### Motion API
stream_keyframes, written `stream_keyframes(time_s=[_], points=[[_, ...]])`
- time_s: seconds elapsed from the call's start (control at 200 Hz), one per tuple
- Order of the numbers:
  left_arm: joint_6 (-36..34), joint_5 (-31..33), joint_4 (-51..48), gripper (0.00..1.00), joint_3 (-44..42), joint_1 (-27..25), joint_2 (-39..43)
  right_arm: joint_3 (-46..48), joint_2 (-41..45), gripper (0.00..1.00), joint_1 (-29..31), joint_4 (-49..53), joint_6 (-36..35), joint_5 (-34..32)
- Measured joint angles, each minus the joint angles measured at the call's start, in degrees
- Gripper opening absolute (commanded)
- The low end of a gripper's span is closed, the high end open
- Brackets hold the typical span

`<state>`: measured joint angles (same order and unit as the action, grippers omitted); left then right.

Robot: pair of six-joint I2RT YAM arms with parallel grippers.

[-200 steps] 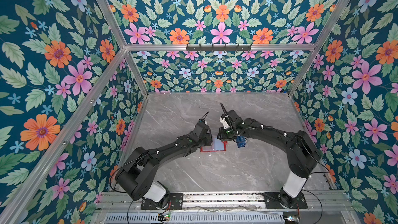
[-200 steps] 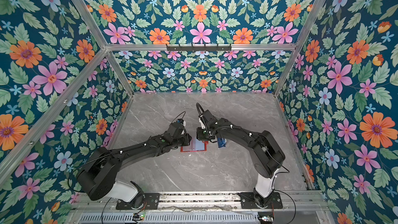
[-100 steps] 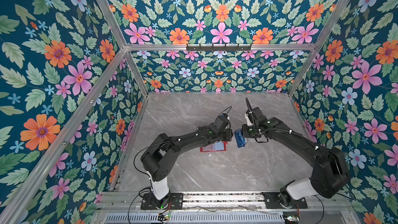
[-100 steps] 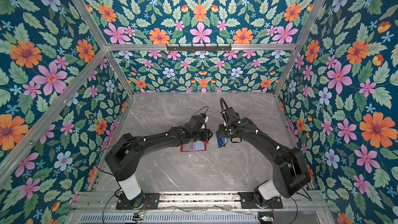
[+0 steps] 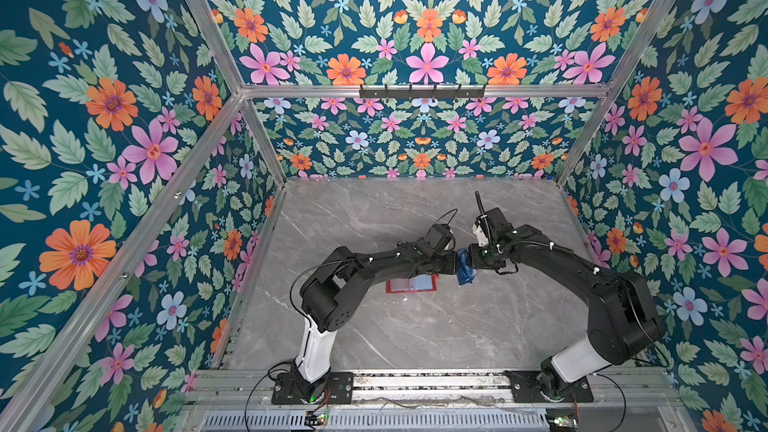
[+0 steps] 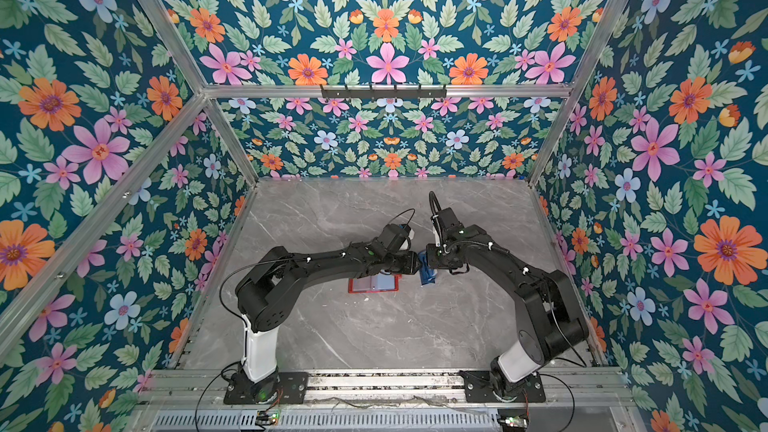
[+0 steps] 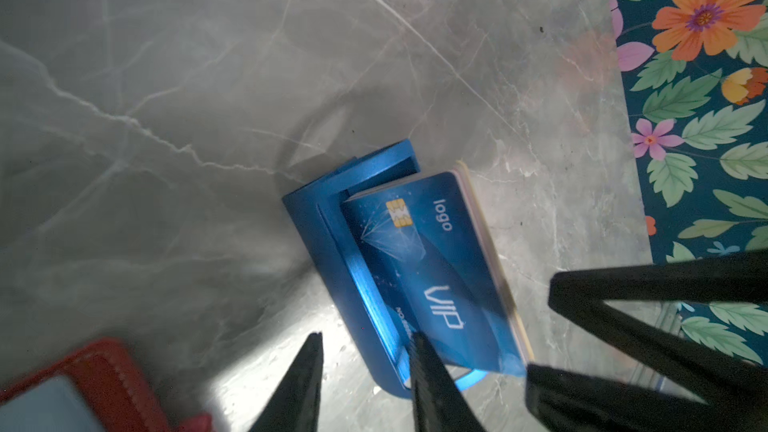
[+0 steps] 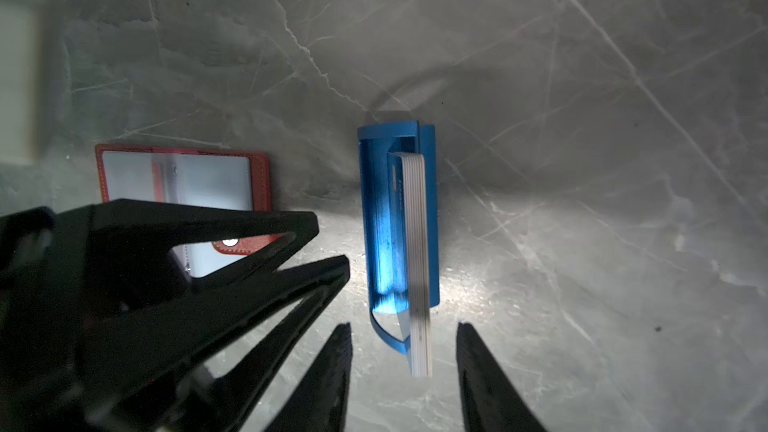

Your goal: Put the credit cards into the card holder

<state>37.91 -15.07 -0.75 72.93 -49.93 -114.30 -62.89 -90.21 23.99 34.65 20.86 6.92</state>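
The credit cards point(image 7: 432, 268) are a stack leaning in a small blue tray point(image 7: 332, 243), the top one dark blue with white "VIP" marks. In the right wrist view the credit cards point(image 8: 415, 243) show their pale edges. The red card holder point(image 5: 411, 283) point(image 6: 374, 283) lies open on the table, just left of the tray point(image 5: 465, 272), pale sleeves up. My left gripper point(image 7: 366, 335) is open, one finger over the tray's near rim. My right gripper point(image 8: 403, 326) is open, its tips on either side of the stack's near end. In both top views the two grippers meet over the tray.
Grey marble table point(image 5: 415, 334) inside flowered walls. The right gripper's black fingers point(image 7: 644, 326) crowd the left wrist view, and the left gripper point(image 8: 332, 238) stands close beside the tray in the right wrist view, partly covering the card holder point(image 8: 178, 176).
Both arms have moved right, from above the card holder to the blue tray. Both grippers have opened wider, the right one more.
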Motion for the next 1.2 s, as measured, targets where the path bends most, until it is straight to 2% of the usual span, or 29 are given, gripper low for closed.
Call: stream_keyframes(time_s=[0.555, 1.2], points=[[2.19, -1.44, 2.51, 0.31, 0.63, 0.02, -3.52, -2.71, -6.86, 0.38, -0.02, 0.33, -1.49, -0.35], [2.6, -1.18, 4.2, 0.24, 0.72, 0.07, -4.9, -4.46, -9.94, 0.35, 0.0, 1.62, -1.55, -2.89]])
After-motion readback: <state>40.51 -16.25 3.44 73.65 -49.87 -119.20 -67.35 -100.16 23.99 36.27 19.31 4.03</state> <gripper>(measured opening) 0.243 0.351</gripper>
